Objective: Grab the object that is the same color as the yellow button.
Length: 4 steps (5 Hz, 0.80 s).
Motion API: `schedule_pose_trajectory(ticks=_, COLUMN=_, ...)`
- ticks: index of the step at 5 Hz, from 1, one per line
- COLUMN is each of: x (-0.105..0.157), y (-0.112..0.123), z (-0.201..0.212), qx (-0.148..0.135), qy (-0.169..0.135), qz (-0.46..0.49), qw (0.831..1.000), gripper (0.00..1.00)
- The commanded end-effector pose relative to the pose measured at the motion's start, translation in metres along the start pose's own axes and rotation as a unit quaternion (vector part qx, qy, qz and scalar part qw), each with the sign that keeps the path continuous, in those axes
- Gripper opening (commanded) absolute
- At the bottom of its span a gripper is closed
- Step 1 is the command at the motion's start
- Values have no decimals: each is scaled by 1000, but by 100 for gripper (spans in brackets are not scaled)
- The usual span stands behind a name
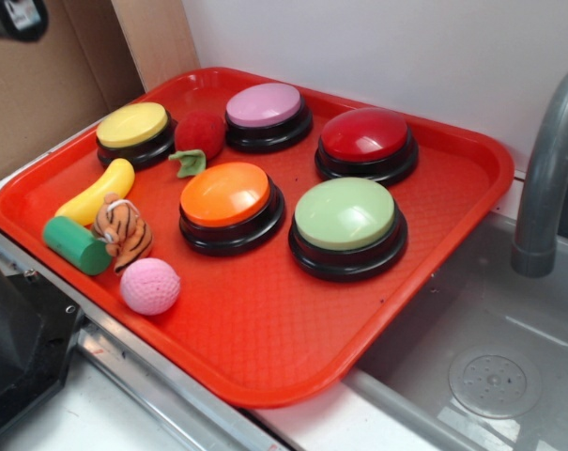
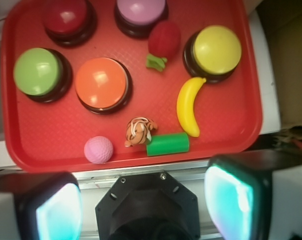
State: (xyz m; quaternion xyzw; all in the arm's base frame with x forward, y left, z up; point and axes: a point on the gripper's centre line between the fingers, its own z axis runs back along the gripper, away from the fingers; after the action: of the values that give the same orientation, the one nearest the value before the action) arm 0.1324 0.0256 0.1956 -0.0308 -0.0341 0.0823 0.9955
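In the exterior view I see the red tray [image 1: 434, 310] with five buttons on it, and the yellow button [image 1: 133, 125] stands at the far left corner. Just in front of it lies the toy banana [image 1: 96, 193], the only loose thing of the same yellow. Its near end is beside the green cylinder [image 1: 76, 245] and close to the tiger plush [image 1: 122, 233]; I cannot tell if they touch. A pink ball [image 1: 150, 286] and a red strawberry toy [image 1: 199, 136] are also there. A dark piece of my arm shows at the top left corner of this view. In the wrist view I look down on the tray from above its near edge. The banana [image 2: 188, 106] runs from the yellow button [image 2: 216, 50] down toward the green cylinder [image 2: 167, 144], with the tiger plush [image 2: 140, 131] to the left of that. The pincer [image 2: 143, 202] is released: its two pads [image 2: 229, 199] stand wide apart at the bottom of the picture, with nothing between them, and it is well apart from the banana. I judge that the approach is under way. The risk I see is at the lower end of the banana: if I come down there, one pad may hit the cylinder or catch the plush. The smooth curved plastic may also slip out if I close off centre, so the middle of the banana seems the safer place.
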Motion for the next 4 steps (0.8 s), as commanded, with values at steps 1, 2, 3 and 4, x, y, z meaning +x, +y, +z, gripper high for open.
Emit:
schedule_pose_trajectory(ticks=1, x=18, y=54, z=-55, qx=23, qy=-3, qz=96, qw=995, gripper=100)
schedule_pose_trajectory(ticks=2, x=29, y=68, z=-104, qx=47, qy=-10, qz=141, qw=989, gripper=100)
schedule_pose_trajectory(ticks=3, x=33, y=76, z=-141, qx=73, qy=-14, qz=168, qw=983, gripper=100)
schedule_pose_trajectory(ticks=4, x=37, y=76, z=-163, qx=68, qy=-30, qz=172, qw=982, gripper=100)
